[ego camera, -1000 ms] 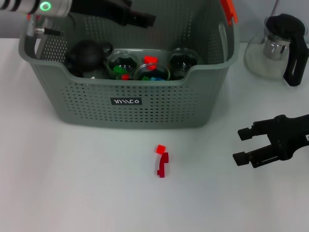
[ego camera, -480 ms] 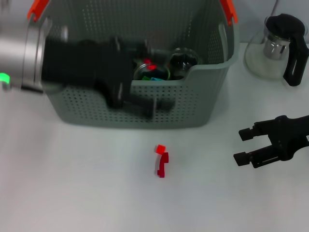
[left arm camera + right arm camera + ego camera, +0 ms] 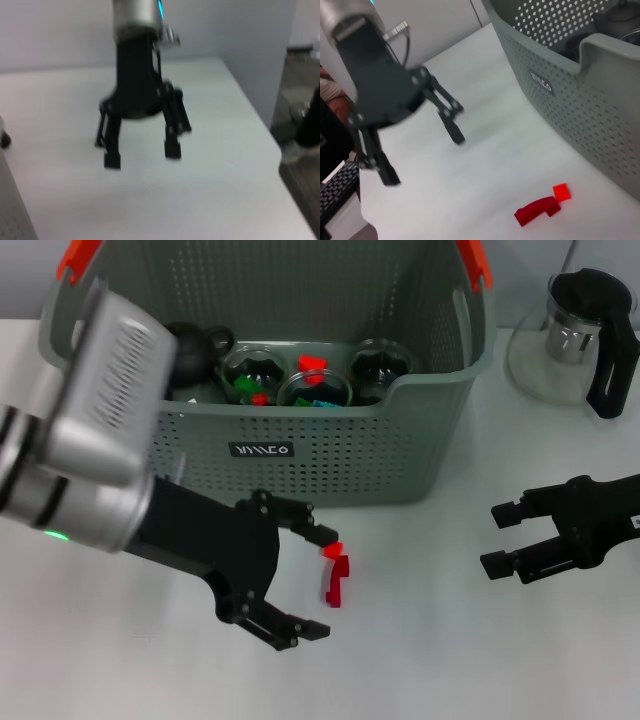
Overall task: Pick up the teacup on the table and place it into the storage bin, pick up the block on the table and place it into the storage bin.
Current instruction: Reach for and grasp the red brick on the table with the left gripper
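Here, the bin [image 3: 300, 455] is seen at 12 o'clock on the table [image 3: 430, 660], with teacups [image 3: 255, 372] and a black teapot [image 3: 195, 345] inside. The left gripper [image 3: 305, 580] is spread open, empty, just at 9 o'clock of the red block [image 3: 335, 582], fingertip near its small red cube [image 3: 332, 549]. The right gripper [image 3: 500, 538] is parked open at 3 o'clock. A glass kettle [image 3: 585, 335] sits at 2 o'clock.

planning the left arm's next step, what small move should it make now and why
Probably ease the left gripper down and a little toward the robot's right, so its open fingers straddle the red block. The block lies on the table just beyond the fingertips, in front of the storage bin. The right gripper waits open nearby.
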